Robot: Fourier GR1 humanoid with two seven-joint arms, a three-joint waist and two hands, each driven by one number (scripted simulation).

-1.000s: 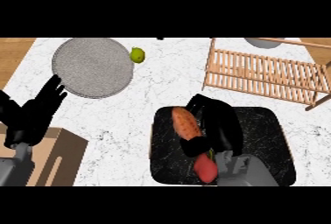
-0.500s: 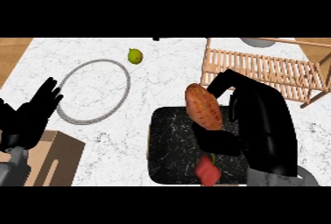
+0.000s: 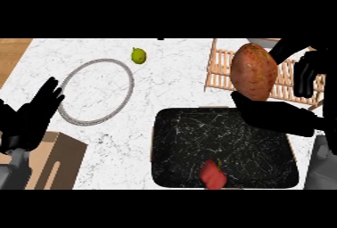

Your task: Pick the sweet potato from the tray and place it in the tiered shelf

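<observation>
Head view: right hand (image 3: 289,95) curled round sweet potato (image 3: 254,71), lifted clear of tray (image 3: 223,133), over shelf (image 3: 220,67) edge at 1 o'clock. Advice: carry further over slats, lower level, then release. Left hand (image 3: 33,116) open, resting at 9 o'clock.

The tray (image 3: 223,147) lies at the counter's (image 3: 171,67) near right with a small vegetable (image 3: 212,174) at its front edge, the tiered shelf (image 3: 220,67) behind it, a ring-shaped plate (image 3: 96,95) to its left, and a lime (image 3: 139,55) behind that plate.
</observation>
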